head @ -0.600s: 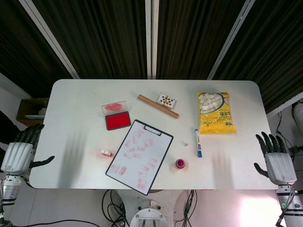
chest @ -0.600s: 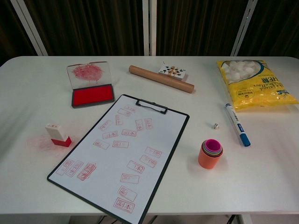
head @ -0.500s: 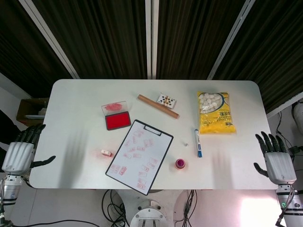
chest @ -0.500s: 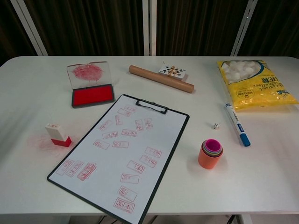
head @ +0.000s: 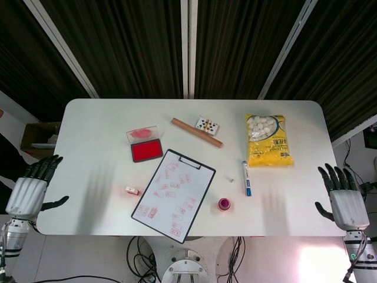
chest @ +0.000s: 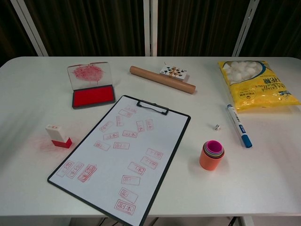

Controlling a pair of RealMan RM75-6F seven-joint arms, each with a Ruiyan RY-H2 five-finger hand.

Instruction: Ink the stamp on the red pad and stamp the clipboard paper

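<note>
Clipboard [chest: 120,155] with its paper lies on the table [head: 94,124], well inward of the left hand [head: 26,194], which hangs off the table's left edge, empty, fingers spread; right hand [head: 346,203] hangs off the right edge, also empty and splayed, far from every task item.

Change: against the earlier frames the left hand has drifted slightly inward toward the table, the right has barely shifted; nothing on the table has moved; judged, this is the very start of a reach, no step of the task done in this run, though the paper already carries many red prints.

Red pad [chest: 93,96] sits open, lid up and smeared red, further from the left hand than the stamp [chest: 58,135]; the stamp stands on a red smudge, the task item nearest the left hand, just beside the clipboard's left edge; likely the first thing to pick up.

Others, big to small: yellow bag [chest: 256,84] of white sweets, nearer the right hand; wooden rod [chest: 162,79]; card pack [chest: 174,71] touching it; blue marker [chest: 239,125]; stacked cups [chest: 212,154]; die [chest: 217,126].

Writing: bag has dark lettering, looks like Chinese or Korean, too small to read; the prints are boxed characters, possibly 副本, not sure; marker text illegible.
</note>
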